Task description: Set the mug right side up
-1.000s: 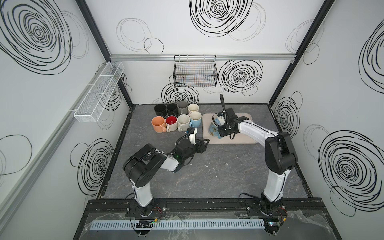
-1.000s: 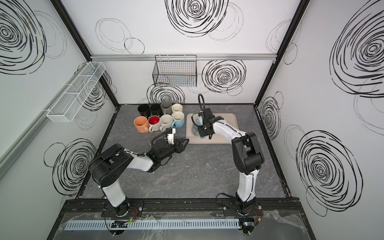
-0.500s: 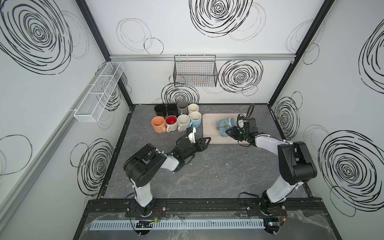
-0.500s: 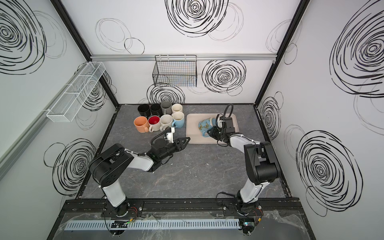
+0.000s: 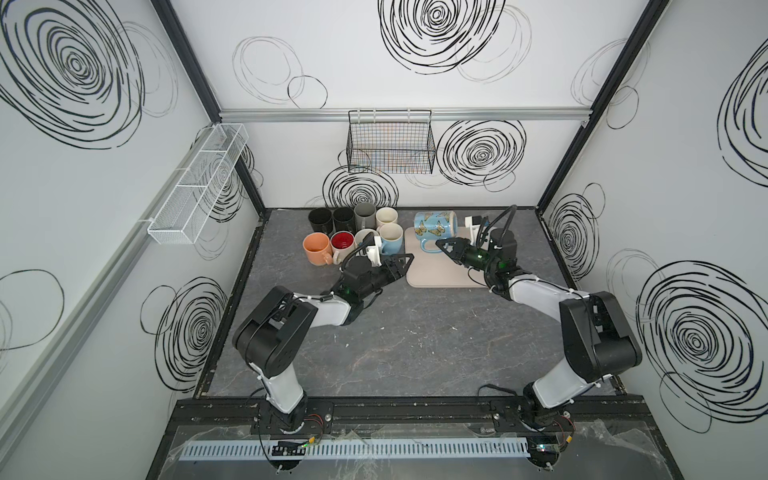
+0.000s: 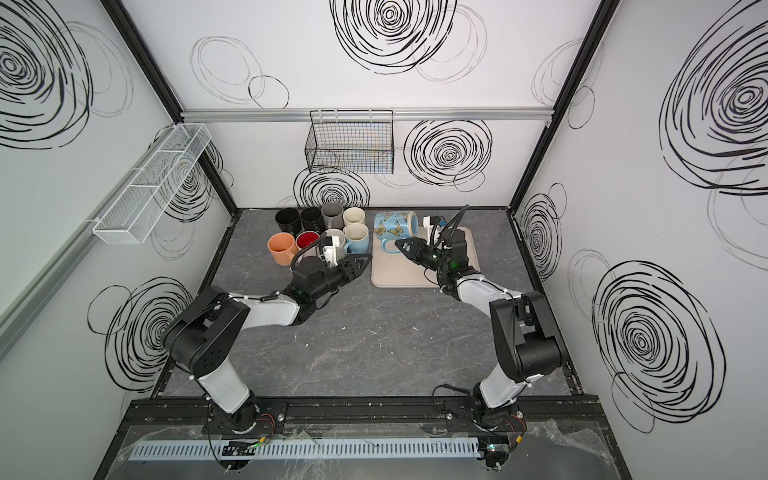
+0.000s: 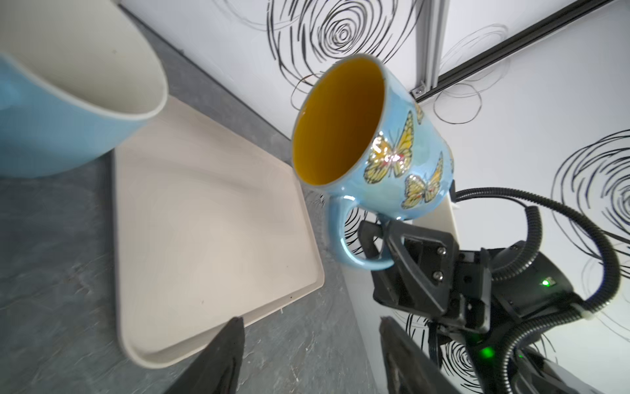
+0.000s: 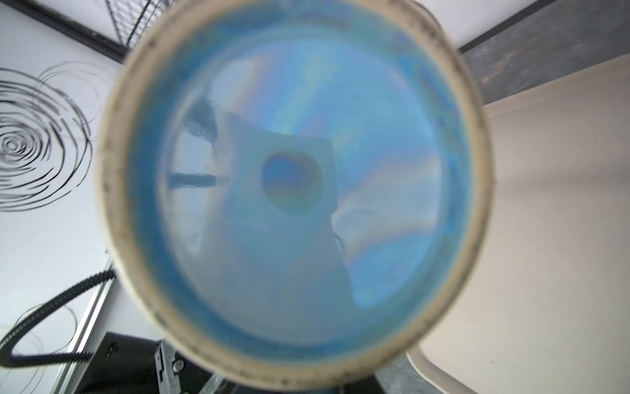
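Our left pincer (image 5: 402, 262) hangs with jaws apart and nothing between them, a light blue cup (image 5: 390, 237) just beside it. We judge it is waiting to help. Ahead of it lies the tray (image 5: 432, 276). Our right pincer (image 5: 443, 244) is clamped on the handle of the mug (image 5: 434, 225), which it holds lifted and on its side just beyond its tips, mouth toward the left pincer. We judge this is midway through the turn. The left wrist view shows the yellow inside and the handle grip. The right wrist view shows only the mug's base.
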`<state>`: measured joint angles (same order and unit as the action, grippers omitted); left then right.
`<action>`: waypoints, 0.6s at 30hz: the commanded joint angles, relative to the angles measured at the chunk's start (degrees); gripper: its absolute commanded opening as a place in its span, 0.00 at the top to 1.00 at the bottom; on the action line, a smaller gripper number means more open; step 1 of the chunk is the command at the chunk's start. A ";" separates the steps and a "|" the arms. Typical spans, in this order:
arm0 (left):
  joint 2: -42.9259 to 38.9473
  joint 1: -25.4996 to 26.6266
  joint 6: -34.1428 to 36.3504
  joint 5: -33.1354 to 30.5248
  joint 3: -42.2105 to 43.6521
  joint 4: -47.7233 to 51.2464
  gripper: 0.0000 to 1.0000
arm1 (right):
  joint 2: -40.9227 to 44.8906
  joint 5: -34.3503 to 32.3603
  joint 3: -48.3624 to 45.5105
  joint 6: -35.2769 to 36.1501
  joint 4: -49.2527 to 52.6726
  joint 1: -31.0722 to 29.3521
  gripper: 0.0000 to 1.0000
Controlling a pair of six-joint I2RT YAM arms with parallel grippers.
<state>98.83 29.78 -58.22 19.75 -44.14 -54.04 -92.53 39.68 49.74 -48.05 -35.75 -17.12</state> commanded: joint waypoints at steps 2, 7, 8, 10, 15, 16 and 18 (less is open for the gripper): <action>-1.84 -0.24 1.49 3.50 -4.26 -0.24 0.33 | 3.50 5.49 3.45 -0.84 -11.76 -2.00 1.00; -1.77 -1.76 -1.56 4.22 -4.69 -1.62 0.35 | 3.38 6.72 3.67 -4.08 -16.60 -3.75 1.00; -1.75 -2.11 -2.22 4.34 -4.56 -2.17 0.35 | 3.20 6.93 3.53 -5.14 -18.82 -3.92 1.00; -2.04 -2.55 -3.16 4.77 -4.33 -2.88 0.35 | 2.49 7.36 3.87 -7.24 -20.98 -4.02 1.00; -1.97 -3.79 -6.20 7.48 -4.33 -9.23 0.43 | -0.29 9.27 6.09 -10.76 -23.81 -5.27 1.00; -2.03 -4.06 -7.15 8.24 -4.21 -11.58 0.47 | -0.71 9.70 6.25 -11.16 -24.44 -5.61 1.00; -2.52 -4.01 -8.37 9.48 -3.50 -15.43 0.54 | -0.77 9.89 5.86 -10.85 -24.55 -6.18 1.00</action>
<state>98.13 26.26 -63.70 26.22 -48.16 -59.61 -94.08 47.00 52.47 -57.65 -49.25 -22.22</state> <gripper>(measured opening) 0.474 0.199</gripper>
